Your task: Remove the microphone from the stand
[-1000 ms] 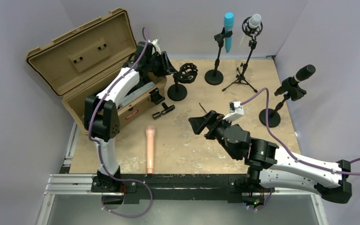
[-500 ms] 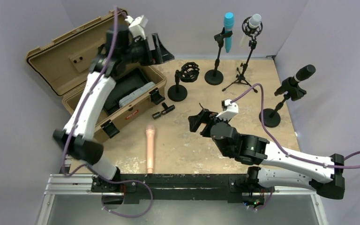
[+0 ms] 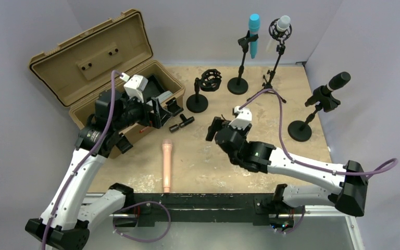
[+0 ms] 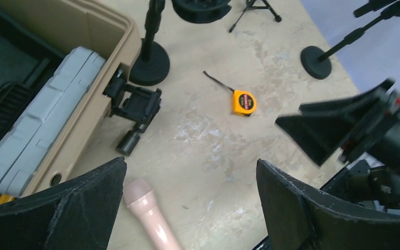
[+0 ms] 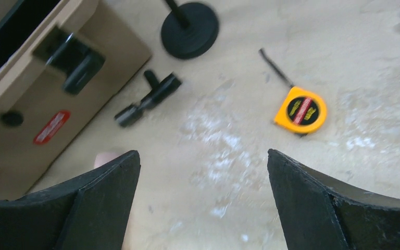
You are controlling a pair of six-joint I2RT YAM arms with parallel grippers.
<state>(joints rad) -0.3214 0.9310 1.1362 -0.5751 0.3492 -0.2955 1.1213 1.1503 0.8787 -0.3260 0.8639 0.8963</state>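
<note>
Three mics are sitting in stands, so which one I'm after is a guess. Teal microphone [image 3: 253, 34] and white-capped microphone [image 3: 283, 23] stand upright way out beyond both sets of fingers. Black microphone [image 3: 337, 82] is off to the right of my right gripper [image 3: 213, 133], well apart. Both grippers are spread wide, nothing between the fingers; left gripper [image 3: 159, 105] hangs at the front edge of the tan case [image 3: 83, 62]. Right arm's clearly nearer the black one, I'd say. It's tilted in its stand [image 3: 299, 130], long axis running up and away to the right, so I'd cross that axis above the clip. Pink microphone [image 3: 166, 164] lies loose on the table, nearer the bases than either gripper.
</note>
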